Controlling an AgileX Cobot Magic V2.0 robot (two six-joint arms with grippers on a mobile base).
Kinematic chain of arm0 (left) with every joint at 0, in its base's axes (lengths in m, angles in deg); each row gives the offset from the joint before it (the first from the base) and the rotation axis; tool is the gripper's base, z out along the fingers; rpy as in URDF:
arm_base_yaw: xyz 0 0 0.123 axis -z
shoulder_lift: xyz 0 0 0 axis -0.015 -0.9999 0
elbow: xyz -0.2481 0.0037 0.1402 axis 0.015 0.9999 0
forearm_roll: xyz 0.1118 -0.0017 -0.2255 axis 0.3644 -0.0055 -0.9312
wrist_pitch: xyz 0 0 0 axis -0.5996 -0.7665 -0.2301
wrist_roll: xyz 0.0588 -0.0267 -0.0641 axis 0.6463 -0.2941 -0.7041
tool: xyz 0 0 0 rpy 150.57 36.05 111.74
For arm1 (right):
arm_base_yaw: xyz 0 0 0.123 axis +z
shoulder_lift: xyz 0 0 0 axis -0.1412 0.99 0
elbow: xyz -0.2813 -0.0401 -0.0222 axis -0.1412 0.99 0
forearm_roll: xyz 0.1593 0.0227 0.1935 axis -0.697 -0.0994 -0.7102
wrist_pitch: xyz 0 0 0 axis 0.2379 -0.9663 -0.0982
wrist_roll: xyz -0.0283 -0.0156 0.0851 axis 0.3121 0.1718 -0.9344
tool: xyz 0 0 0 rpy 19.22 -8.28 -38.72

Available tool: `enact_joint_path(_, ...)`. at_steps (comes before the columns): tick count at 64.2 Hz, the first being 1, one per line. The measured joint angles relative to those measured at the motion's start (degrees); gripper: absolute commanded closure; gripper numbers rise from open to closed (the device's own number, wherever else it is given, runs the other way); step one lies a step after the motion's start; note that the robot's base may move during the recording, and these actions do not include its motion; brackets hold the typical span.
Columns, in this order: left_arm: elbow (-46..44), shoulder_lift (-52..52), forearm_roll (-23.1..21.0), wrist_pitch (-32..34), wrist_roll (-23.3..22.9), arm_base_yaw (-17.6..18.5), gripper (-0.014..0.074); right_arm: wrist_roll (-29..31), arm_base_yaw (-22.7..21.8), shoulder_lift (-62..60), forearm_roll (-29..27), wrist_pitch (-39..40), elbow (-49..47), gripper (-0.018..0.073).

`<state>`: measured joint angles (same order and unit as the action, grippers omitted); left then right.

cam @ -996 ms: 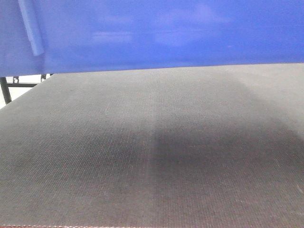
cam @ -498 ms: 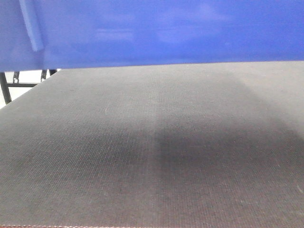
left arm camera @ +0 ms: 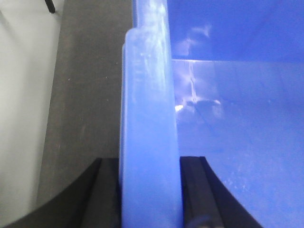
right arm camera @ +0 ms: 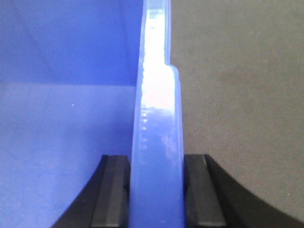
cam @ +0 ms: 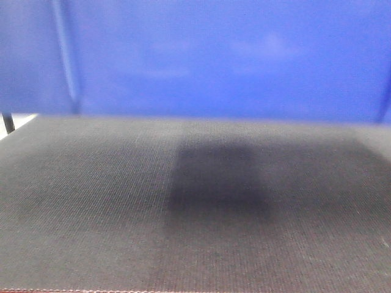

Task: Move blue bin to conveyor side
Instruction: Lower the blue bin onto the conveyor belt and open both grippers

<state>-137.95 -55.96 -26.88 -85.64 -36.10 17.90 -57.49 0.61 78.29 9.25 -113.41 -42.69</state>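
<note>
At the far left: strip of pale grey floor (left arm camera: 23,95) next to the wide flat dark grey woven belt (left arm camera: 90,95), seen from the left wrist.
Left gripper (left arm camera: 149,190): squeezed tight on the thick rolled rim (left arm camera: 147,118) of the large shiny blue plastic bin (left arm camera: 232,133); one black pad (left arm camera: 107,190) on the belt side, one on the inside.
Bin in the front view: blue wall with a thin upright rib, filling the whole top from side to side; blurry; over the far part of the belt, cannot tell if touching it or just above.
Belt in the front view: darker shadow patch near the middle, reddish stitched edge (cam: 91,290) at the very bottom.
Right gripper (right arm camera: 156,190): squeezed tight on a bright rim of the bin; black pads pressed on both sides, bin inside to the left, belt to the right.
</note>
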Motion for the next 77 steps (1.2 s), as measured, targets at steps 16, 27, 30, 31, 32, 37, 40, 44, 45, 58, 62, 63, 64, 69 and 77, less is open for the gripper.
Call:
enact_joint_path(16, 7.05, -3.97, 1.32, 9.92, -1.15, -0.34, 0.0615, -0.17, -0.49, 5.58, 0.95, 8.97, 6.17, 0.0638)
enact_joint_path(27, 9.26, -6.91, 1.72, 13.23, -2.34, -0.77, 0.0615, -0.17, -0.61, 9.61, 1.56, 10.79, 6.98, 0.0638)
enact_joint_path(30, 9.55, -7.80, 1.77, 13.87, -2.63, -0.77, 0.0615, -0.17, -0.61, 10.82, 1.77, 11.07, 6.98, 0.0638)
enact_joint_path(31, 9.64, -8.04, 1.77, 14.16, -2.63, -0.77, 0.0615, -0.17, -0.61, 11.12, 1.93, 11.20, 6.98, 0.0638)
enact_joint_path(32, 9.67, -8.37, 1.77, 14.30, -2.63, -0.77, 0.0615, -0.17, -0.61, 11.42, 1.93, 11.20, 6.98, 0.0638)
enact_joint_path(37, 9.77, -9.55, 1.88, 15.40, -2.98, -0.77, 0.0615, -0.17, -0.72, 12.83, 2.37, 12.57, 6.98, 0.0638)
enact_joint_path(40, 9.77, -10.32, 2.06, 16.24, -3.21, -0.88, 0.0615, -0.17, -0.85, 13.41, 2.75, 14.08, 6.98, 0.0638)
enact_joint_path(44, 9.77, -11.03, 2.34, 17.02, -3.50, -0.88, 0.0615, -0.17, -1.05, 14.43, 2.88, 15.98, 6.98, 0.0638)
enact_joint_path(45, 9.77, -11.20, 2.34, 17.14, -3.51, -0.98, 0.0615, -0.17, -0.99, 14.66, 3.15, 16.52, 6.98, 0.0638)
enact_joint_path(58, 9.77, -13.11, 2.48, 17.27, -4.05, -0.97, 0.0615, 0.27, -1.08, 16.27, 4.29, 19.54, 6.98, 0.0638)
enact_joint_path(62, 9.77, -13.28, 2.48, 17.27, -4.13, -0.97, 0.0615, 0.83, -1.21, 16.51, 4.42, 20.20, 6.98, 0.0638)
enact_joint_path(63, 9.77, -13.28, 2.48, 17.27, -4.13, -0.97, 0.0615, 1.03, -1.21, 16.52, 4.42, 20.30, 6.98, 0.0638)
enact_joint_path(64, 9.77, -13.33, 2.48, 17.27, -4.13, -0.97, 0.0615, 1.17, -1.21, 16.61, 4.42, 20.42, 6.98, 0.0638)
enact_joint_path(69, 9.77, -13.42, 2.48, 17.27, -4.13, -0.97, 0.0615, 1.46, -1.21, 16.64, 4.42, 20.51, 6.98, 0.0638)
enact_joint_path(77, 9.77, -13.46, 2.48, 17.27, -4.13, -0.97, 0.0575, 1.68, -1.21, 16.64, 4.42, 20.51, 6.98, 0.0548)
